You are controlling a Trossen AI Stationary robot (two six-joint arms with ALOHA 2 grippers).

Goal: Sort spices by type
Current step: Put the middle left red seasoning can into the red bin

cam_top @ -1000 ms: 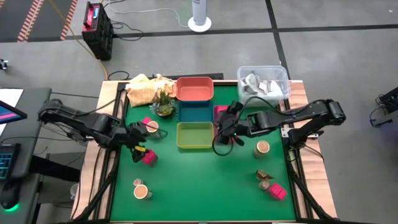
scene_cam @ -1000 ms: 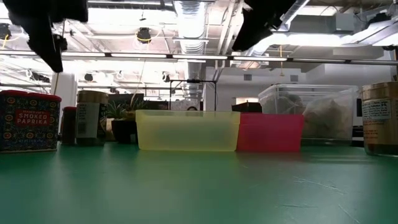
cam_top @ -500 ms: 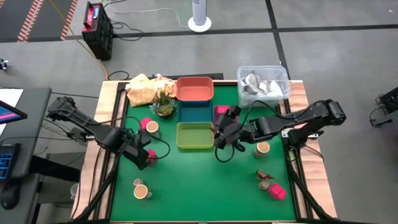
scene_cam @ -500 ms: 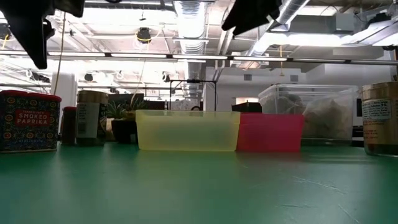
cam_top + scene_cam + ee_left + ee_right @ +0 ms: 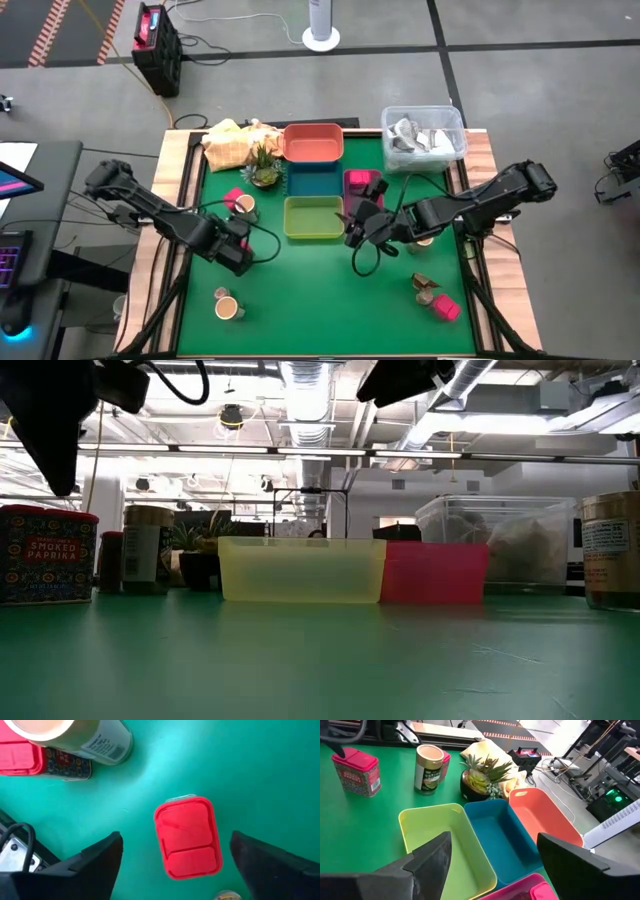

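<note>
The red spice tin (image 5: 188, 837) stands upright on the green table (image 5: 320, 290), lid up, directly under the left gripper (image 5: 175, 865). The fingers (image 5: 95, 857) are spread wide on both sides of the tin w/o touching it, so nothing is held. Near it, a second red tin (image 5: 22, 755) and a round jar w/ pale top (image 5: 75, 735) stand side by side, approx. touching.

In the high view, one more jar (image 5: 230, 307) is at the front left, a brown jar (image 5: 427, 288) and a magenta tin (image 5: 447, 308) at the front right, and another jar (image 5: 424, 237) partly hidden behind the right arm.

The right gripper (image 5: 492, 855) hangs over the yellow-green tray (image 5: 427, 827), fingers apart, nothing between them. Yellow-green, blue (image 5: 492, 832) and coral tray (image 5: 540, 812) look empty. The magenta tray (image 5: 362, 185) has a magenta tin (image 5: 357, 179) inside. The clear bin (image 5: 423, 131) holds crumpled pale stuff, cannot tell what. A potted plant (image 5: 480, 780) stands next to the trays.
</note>
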